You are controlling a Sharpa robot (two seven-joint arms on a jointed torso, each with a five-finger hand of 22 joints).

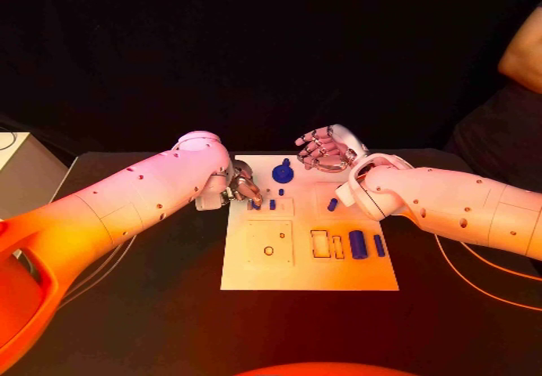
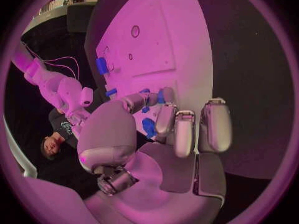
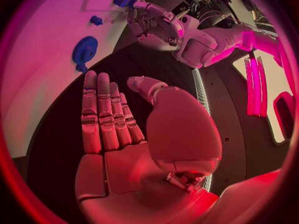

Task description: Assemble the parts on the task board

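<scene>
**Left hand down on the pegs, right hand waiting**

Over the board (image 1: 311,274) on the black desk (image 1: 169,313) now. Left hand (image 1: 242,188) low at the board's left edge, fingers (image 2: 176,127) curled in around a small blue peg (image 2: 148,128) — looks pinched, though hard to say for sure how firmly. More short pegs (image 1: 281,192) just beside, standing in the plate. Right hand (image 1: 325,149) hovering off the far edge, fingers (image 3: 102,112) straight and pressed together, holding nothing. Round blue knob (image 1: 283,171) near the far edge, between the two hands. Larger blue cylinder (image 1: 357,244) and a slimmer bar (image 1: 380,246) lying at the right side, next to open slots (image 1: 322,244).

Judging the step: seating a peg at the left. Plenty left to do. Next up, probably: line the peg upright over its hole, press straight down, avoid nudging the neighbours.
</scene>
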